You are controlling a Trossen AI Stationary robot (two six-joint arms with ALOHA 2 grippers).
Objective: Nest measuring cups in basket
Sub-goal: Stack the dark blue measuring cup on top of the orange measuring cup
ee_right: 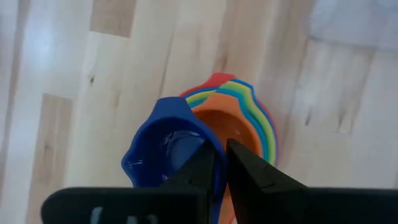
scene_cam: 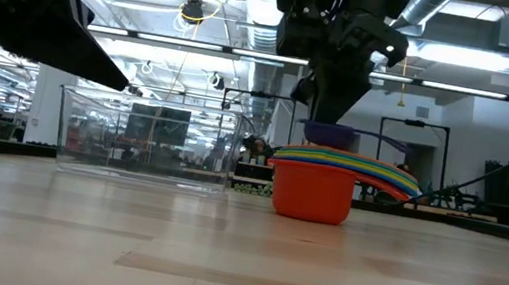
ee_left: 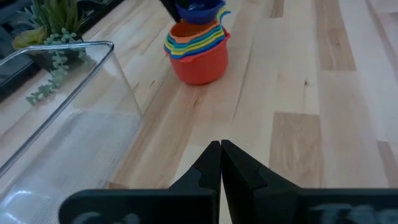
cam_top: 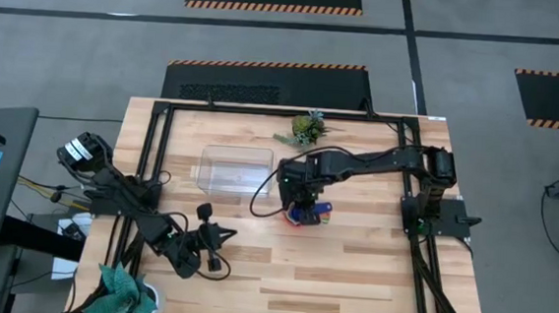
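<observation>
On the wooden table (cam_top: 350, 270), the high view shows only a small patch of red and blue under the right arm, while the low view shows it to be a nested stack of measuring cups (scene_cam: 325, 178) standing on the bare wood: a red cup at the bottom, with yellow, green and blue rims and handles fanned above it. The right wrist view adds that an orange cup sits inside the stack, and that a dark blue cup (ee_right: 163, 146) is held just above it, tilted and off to one side. The right gripper (ee_right: 219, 163) is directly over the stack, its fingers clamped on the rim of the dark blue cup.

The basket (cam_top: 236, 168) stands just beside the stack, apart from it, toward the left arm's side. Its clear walls show nothing inside it in the low view and the left wrist view.

The left gripper (ee_left: 221, 163) waits near the table's front left, pointing toward the stack, its fingers pressed together on nothing. A green plant sprig (cam_top: 306, 129) lies near the table's far edge beyond the basket, and a teal-leaved potted plant sits at the front left corner.
</observation>
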